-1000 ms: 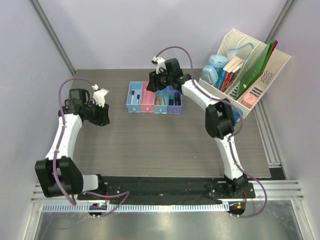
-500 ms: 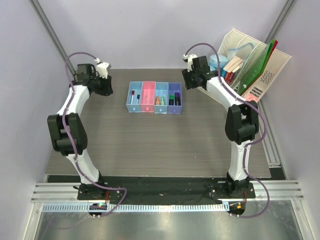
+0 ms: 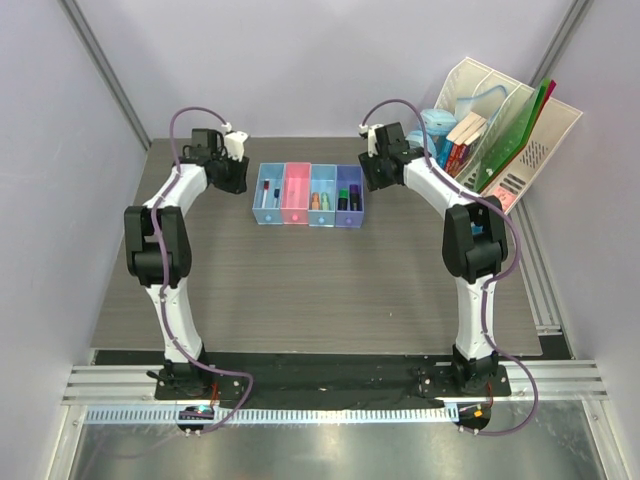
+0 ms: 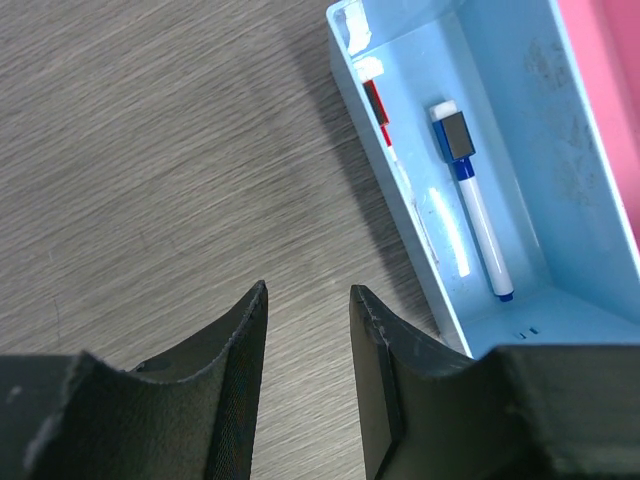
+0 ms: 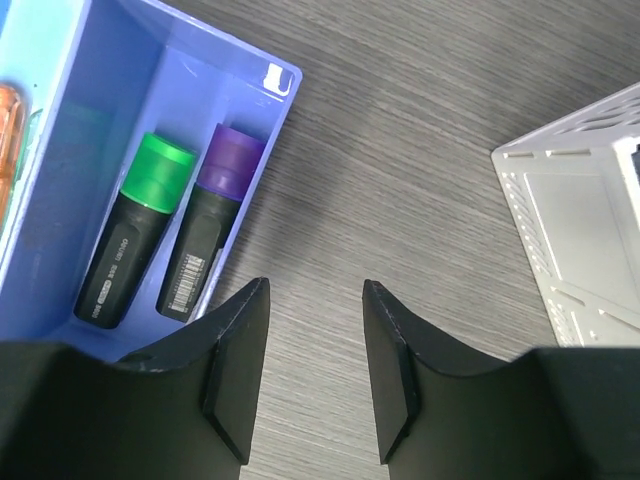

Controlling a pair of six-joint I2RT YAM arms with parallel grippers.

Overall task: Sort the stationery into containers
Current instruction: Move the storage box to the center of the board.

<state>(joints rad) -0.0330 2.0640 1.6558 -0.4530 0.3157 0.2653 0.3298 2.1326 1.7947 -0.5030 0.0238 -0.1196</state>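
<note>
Four joined trays stand in a row at the far middle: light blue (image 3: 267,196), pink (image 3: 295,194), light blue (image 3: 322,197), purple (image 3: 349,195). The left tray (image 4: 520,150) holds a red-capped marker (image 4: 385,135) and a blue-capped marker (image 4: 472,205). The purple tray (image 5: 120,120) holds a green highlighter (image 5: 140,225) and a purple highlighter (image 5: 212,215); an orange highlighter (image 5: 10,115) lies in the tray beside it. My left gripper (image 3: 236,176) (image 4: 307,288) is open and empty, just left of the row. My right gripper (image 3: 372,172) (image 5: 316,283) is open and empty, just right of it. The blue roll is partly hidden behind my right arm.
A large white slanted file rack (image 3: 520,150) with books, folders and blue objects stands at the far right; its corner (image 5: 570,210) is close to my right gripper. Purple walls close in the table on both sides and at the back.
Both arms have swung. The left gripper moved from the table's left side up to the left end of the trays. The right gripper moved off the trays to their right end.
</note>
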